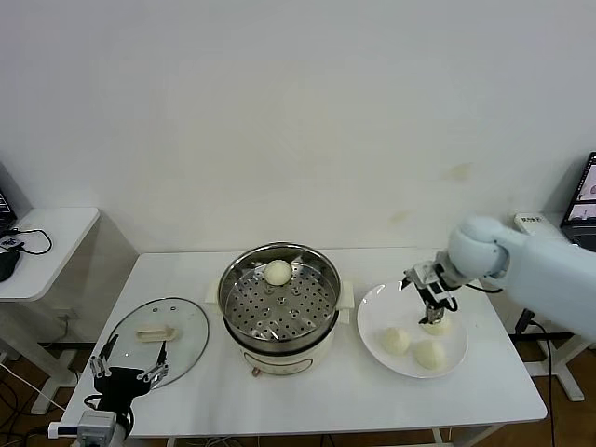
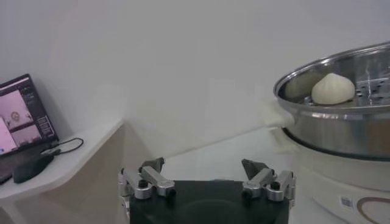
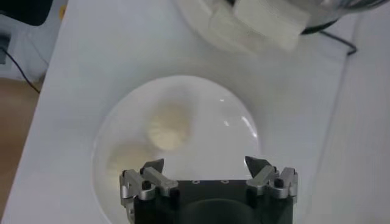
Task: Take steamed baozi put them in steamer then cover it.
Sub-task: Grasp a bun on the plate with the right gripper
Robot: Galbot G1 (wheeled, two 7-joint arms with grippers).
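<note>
White counter [image 1: 372, 391] carries everything, with bare surface open along its front edge and between the objects. At its middle stands the steamer [image 1: 278, 307], a single steel pot on a white base, with a perforated tray inside. To its left the cover [image 1: 158, 340] lies flat on the counter near the left edge, with its cream handle up. To the steamer's right sits one white plate [image 1: 372, 312], close to the pot but apart from it and set back from the right-hand edge.

Four steamed baozi show in all: one [image 1: 277, 272] rests on the tray toward the back of the steamer, and three lie on the plate [image 1: 396, 341] [image 1: 430, 354] [image 1: 435, 325].

Over the plate's far side hangs the right gripper [image 1: 432, 313], its fingers [image 3: 153, 167] spread wide and holding nothing, just above the rearmost bun there. Raised well above the counter's front left corner, near the cover, is the left gripper [image 1: 130, 367], its fingers [image 2: 152, 165] likewise spread and empty.
</note>
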